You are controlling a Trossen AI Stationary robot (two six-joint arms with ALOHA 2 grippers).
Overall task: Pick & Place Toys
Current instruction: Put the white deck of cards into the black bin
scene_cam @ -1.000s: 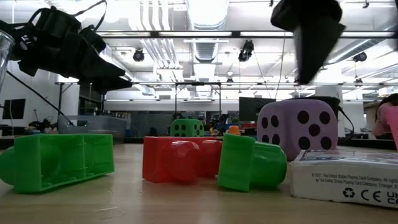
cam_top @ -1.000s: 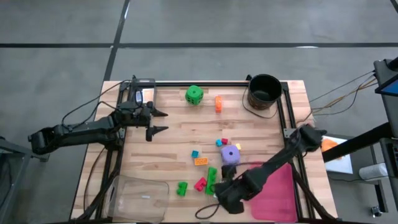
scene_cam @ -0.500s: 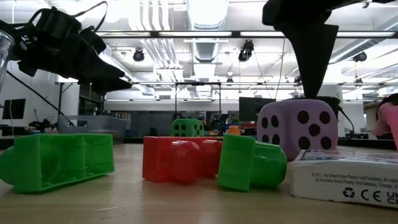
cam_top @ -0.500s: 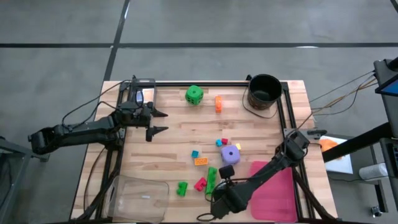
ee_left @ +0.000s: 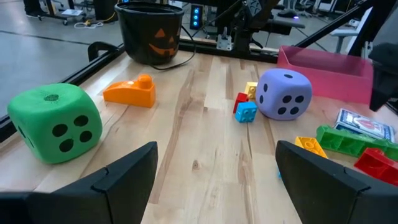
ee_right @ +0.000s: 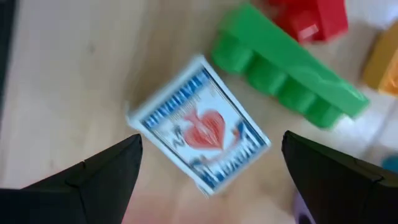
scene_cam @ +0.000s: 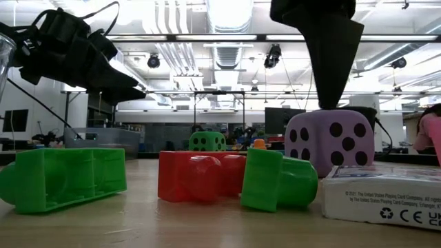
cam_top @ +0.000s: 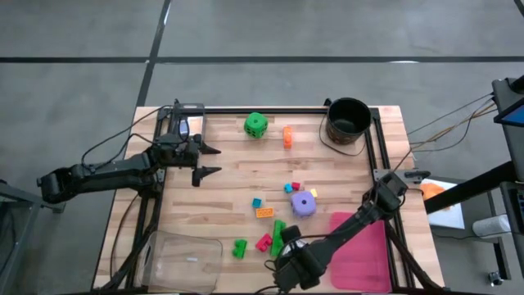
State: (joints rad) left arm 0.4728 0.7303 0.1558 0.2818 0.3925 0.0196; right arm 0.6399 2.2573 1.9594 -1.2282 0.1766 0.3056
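The toys lie scattered on the wooden table: a green die [cam_top: 255, 124], an orange brick [cam_top: 287, 136], a purple die [cam_top: 304, 204], green bricks [cam_top: 278, 236], a red brick [cam_top: 263, 242] and small bits. A card pack [ee_right: 199, 134] lies flat on the wood near the front edge. My right gripper [ee_right: 210, 146] points down above it, open, one finger on either side and clear of it. In the low view its finger [scene_cam: 331, 55] hangs above the purple die [scene_cam: 331, 141]. My left gripper [cam_top: 209, 160] waits open at the table's left, aimed across at the toys.
A black bucket [cam_top: 348, 120] stands at the far right corner. A flat pink tray [cam_top: 364, 242] lies at the near right, under my right arm. A clear plastic tub [cam_top: 180, 258] sits at the near left. A long green brick [ee_right: 286, 68] lies close beside the card pack.
My right gripper has gone a little toward the table's left and near edges and sunk lower, rolling about its own axis, and now stands over the card pack. It has stayed open. No toy has moved.
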